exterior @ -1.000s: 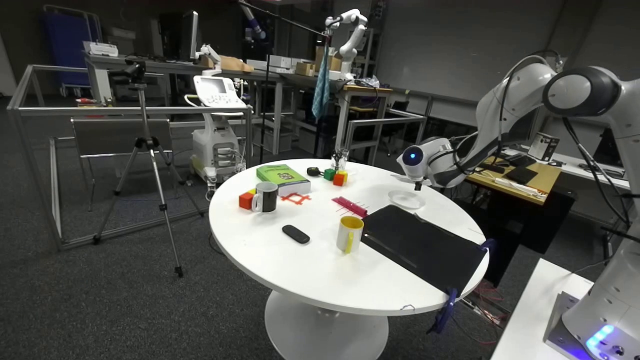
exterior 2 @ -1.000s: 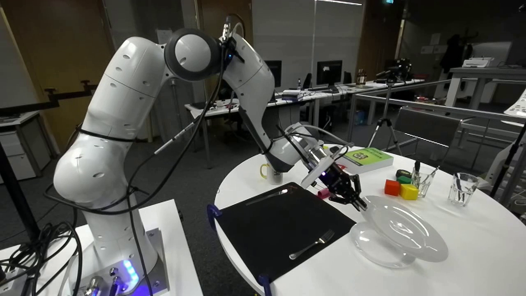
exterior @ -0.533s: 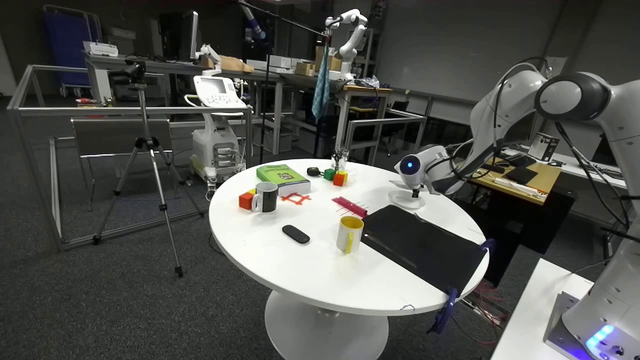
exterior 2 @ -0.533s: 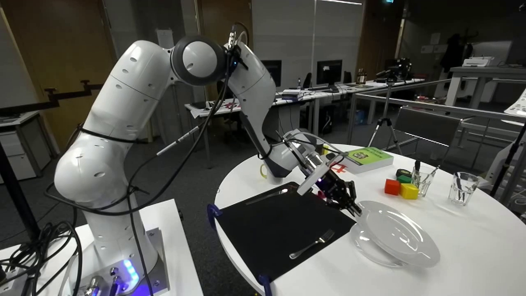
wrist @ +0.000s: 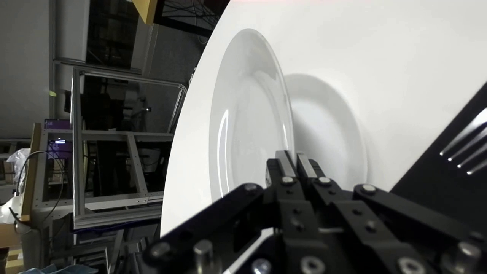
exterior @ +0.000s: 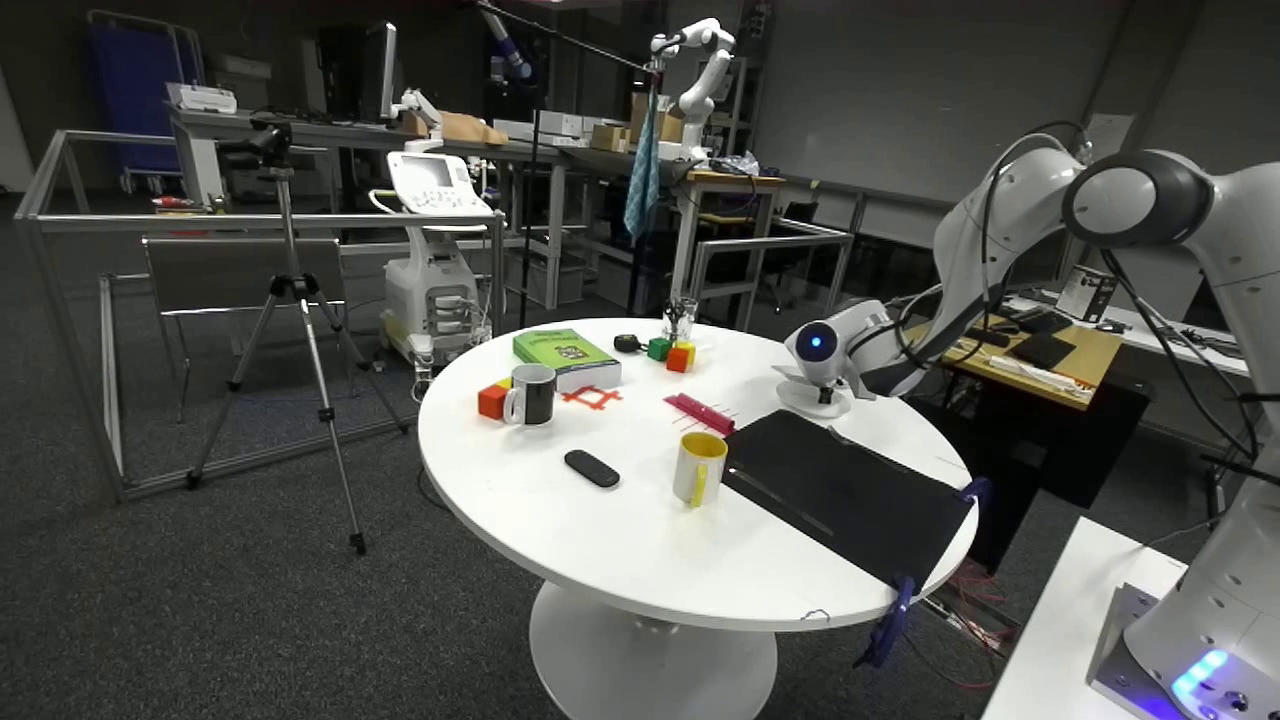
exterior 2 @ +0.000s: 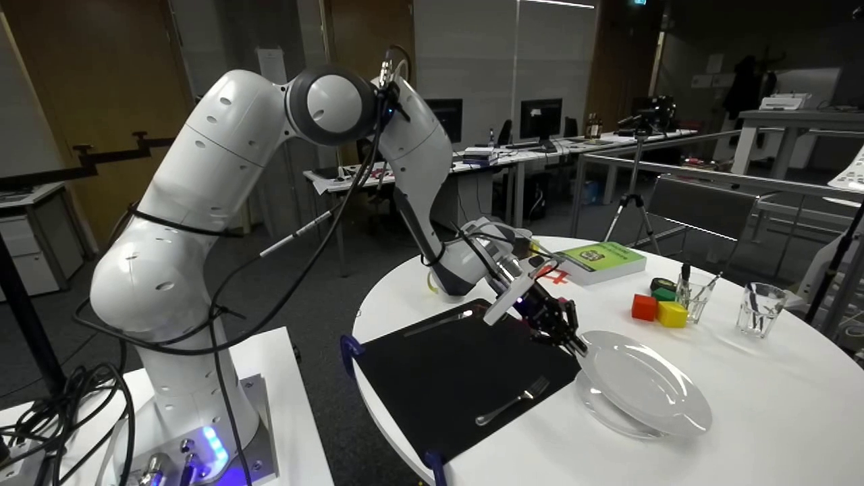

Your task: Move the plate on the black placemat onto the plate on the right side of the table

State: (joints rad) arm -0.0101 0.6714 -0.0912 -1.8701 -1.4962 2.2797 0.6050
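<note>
The round white table point(exterior 2: 776, 405) reaches well past the black placemat point(exterior 2: 459, 378), so I'd judge there's room. The upper plate point(exterior 2: 648, 385) is already off the placemat, tilted over the lower plate point(wrist: 329, 125), inside the table's edge; whether they touch I can't tell. The gripper point(wrist: 293, 154) has its fingers point(wrist: 306, 165) almost together on the upper plate's rim. Levelling and release seem left.

Dim past the edges of the bench point(exterior: 600, 520) in both exterior views; bench itself bright. Light strip point(exterior 2: 559, 3) at top of an exterior view. Wrist view: glare streak on tilted plate point(wrist: 247, 121) near bench edge, shadow on lower plate point(wrist: 331, 133), glints on fork point(wrist: 475, 123), pincer point(wrist: 293, 156) linkage soft up close.
</note>
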